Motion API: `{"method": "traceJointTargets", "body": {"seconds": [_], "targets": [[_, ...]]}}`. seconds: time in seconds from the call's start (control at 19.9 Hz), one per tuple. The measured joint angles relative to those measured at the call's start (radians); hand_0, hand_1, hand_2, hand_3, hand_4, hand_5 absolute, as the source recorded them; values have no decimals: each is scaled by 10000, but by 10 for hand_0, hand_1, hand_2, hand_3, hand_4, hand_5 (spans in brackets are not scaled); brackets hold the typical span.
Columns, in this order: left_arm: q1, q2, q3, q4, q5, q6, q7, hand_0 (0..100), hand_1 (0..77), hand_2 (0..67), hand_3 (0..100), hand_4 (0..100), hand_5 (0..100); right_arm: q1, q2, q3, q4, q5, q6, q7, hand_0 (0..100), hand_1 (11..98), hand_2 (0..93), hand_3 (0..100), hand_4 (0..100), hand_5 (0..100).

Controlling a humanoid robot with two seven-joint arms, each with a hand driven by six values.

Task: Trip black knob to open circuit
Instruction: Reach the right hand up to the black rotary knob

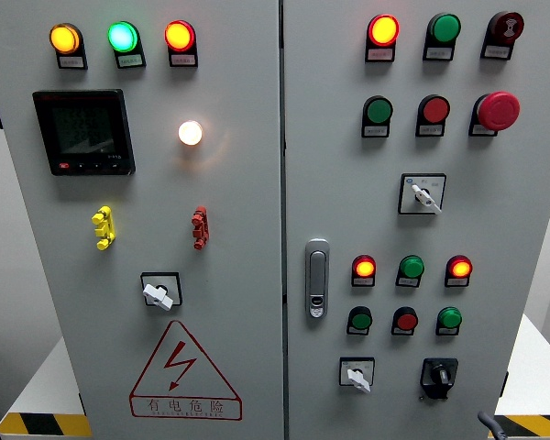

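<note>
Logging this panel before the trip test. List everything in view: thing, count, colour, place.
Lit lamps, left door: 3, amber, green, red-amber, top row.
Digital meter: 1, black, upper left.
White lamp: 1, lit, right of meter.
Terminal clips: 2, yellow, red, mid left door.
White-handled selectors: 3, left door, right door upper, right door lower.
Warning triangle: 1, red outline, bottom left door.
Door handle: 1, silver, right door's left edge.
Emergency stop: 1, red mushroom, right door.
Black knob: 1, bottom right.
Round lamps and buttons, right door: many, red and green.
Robot part: dark tip, bottom right edge; hand state unclear.
</note>
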Motion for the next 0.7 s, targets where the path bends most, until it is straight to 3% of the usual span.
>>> {"method": "traceJointTargets", "body": {"seconds": [0.25,0.7], "targets": [[3,0,0,0,0,0,0,0,0,195,261,98,86,515,6,-70,-273,210,0,-245,1000,687,0,885,1000,1000],[-9,0,0,0,0,0,0,0,0,194,261,98,86,1050,17,-349,-797,255,0,-280,1000,718,0,891,1000,1000]]}}
